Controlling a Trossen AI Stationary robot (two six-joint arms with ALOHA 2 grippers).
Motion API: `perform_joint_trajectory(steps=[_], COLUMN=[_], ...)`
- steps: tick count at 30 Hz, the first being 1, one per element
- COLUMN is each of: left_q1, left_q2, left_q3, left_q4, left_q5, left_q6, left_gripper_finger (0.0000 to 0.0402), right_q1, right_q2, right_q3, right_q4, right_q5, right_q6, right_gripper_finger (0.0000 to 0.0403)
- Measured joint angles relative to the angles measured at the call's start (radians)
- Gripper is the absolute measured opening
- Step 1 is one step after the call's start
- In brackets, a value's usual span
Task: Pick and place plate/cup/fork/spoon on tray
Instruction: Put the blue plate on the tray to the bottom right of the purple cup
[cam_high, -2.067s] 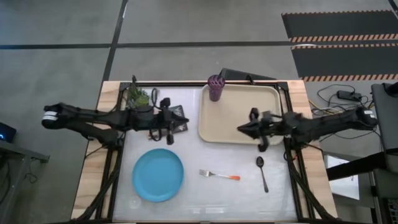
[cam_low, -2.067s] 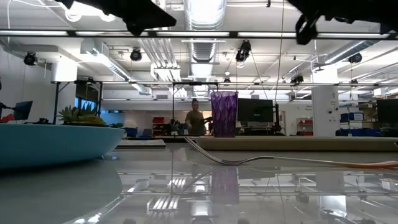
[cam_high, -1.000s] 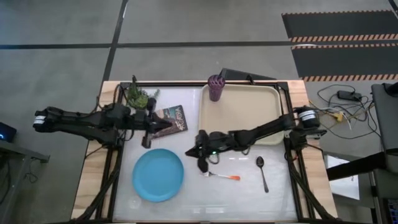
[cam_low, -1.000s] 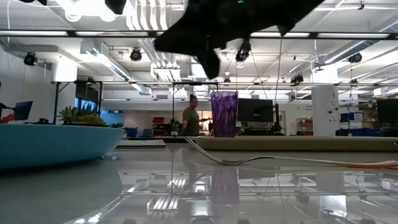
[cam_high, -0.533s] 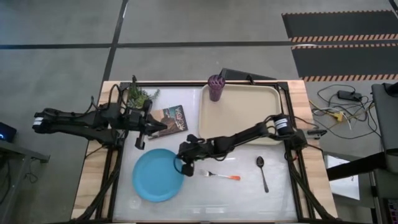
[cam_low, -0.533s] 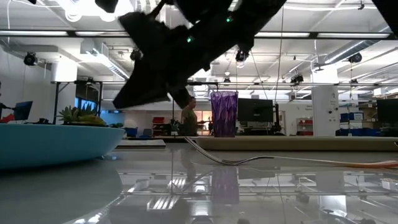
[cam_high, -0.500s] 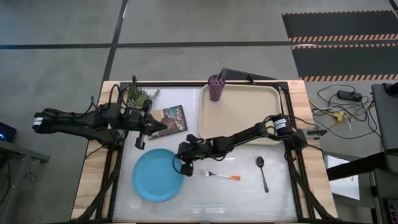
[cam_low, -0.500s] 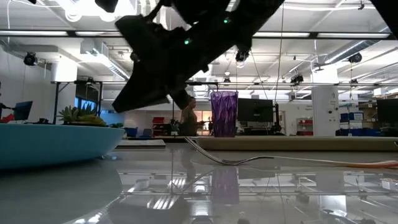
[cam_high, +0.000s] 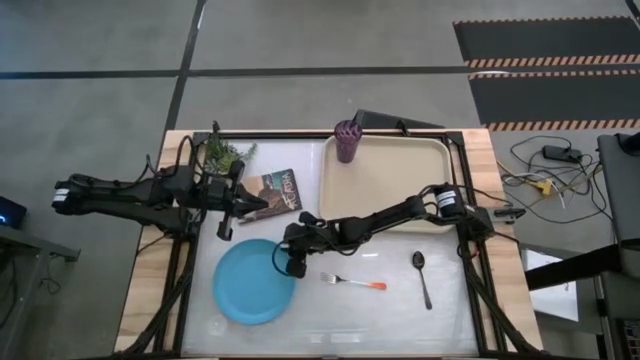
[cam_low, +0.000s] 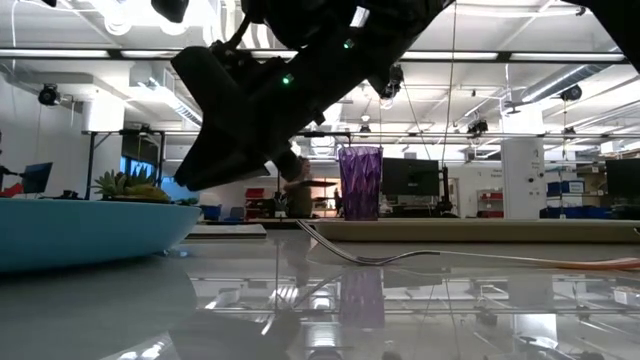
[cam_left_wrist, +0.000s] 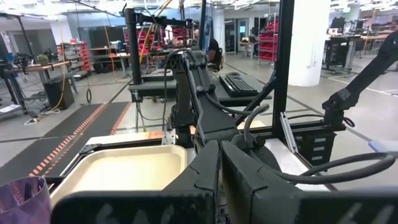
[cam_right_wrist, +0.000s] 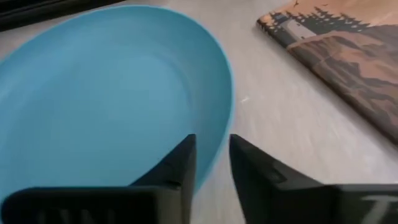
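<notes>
The light-blue plate (cam_high: 253, 282) lies flat on the table at the front left. My right gripper (cam_high: 293, 262) is open at the plate's right rim (cam_right_wrist: 219, 134), one finger over the plate's inside and one outside it. The fork (cam_high: 353, 282) and the dark spoon (cam_high: 421, 275) lie on the table to the right of the plate. The purple cup (cam_high: 347, 140) stands at the beige tray's (cam_high: 385, 180) far left corner. My left gripper (cam_high: 228, 215) is shut and empty, above the table beyond the plate. My right gripper comes at the plate's right rim (cam_right_wrist: 217, 146) slanting down from the table's right, with the rim in the gap between its fingers (cam_right_wrist: 180, 165). I cannot tell whether either finger touches the plate. The plate lies flat on the table.
A small picture book (cam_high: 275, 190) lies just beyond the plate, below my left gripper. A green potted plant (cam_high: 222, 155) stands at the far left. The tray's inside holds nothing but the purple cup.
My right gripper has gone toward the table's left edge, from above the tray to the plate's right rim, and has come down lower. My left gripper has drawn back a little toward the table's left edge. The plate, fork and spoon have stayed where they were.
</notes>
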Motion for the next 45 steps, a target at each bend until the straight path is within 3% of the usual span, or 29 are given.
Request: perform_joint_trajectory(steps=[9,20,28,37,45], left_q1=[0.000,0.000,0.000,0.000,0.000], left_q2=[0.001,0.002,0.002,0.002,0.002], left_q3=[0.000,0.000,-0.001,-0.001,-0.001], left_q4=[0.000,0.000,0.001,0.001,0.001], left_q5=[-0.001,-0.002,-0.002,-0.002,-0.002], left_q6=[0.004,0.006,0.006,0.005,0.005], left_gripper_finger=[0.0000,0.0000,0.0000,0.0000,0.0000], right_q1=[0.001,0.005,0.005,-0.003,-0.003], right_q2=[0.031,0.066,0.071,0.071,0.066], right_q3=[-0.002,-0.003,-0.003,0.013,0.039], right_q4=[0.004,0.019,0.014,0.015,0.017], right_q5=[0.007,0.005,0.005,0.004,-0.053], right_q6=[0.020,0.062,0.087,0.154,0.210], right_gripper_finger=[0.0187,0.0196,0.0141,0.0022,0.0009])
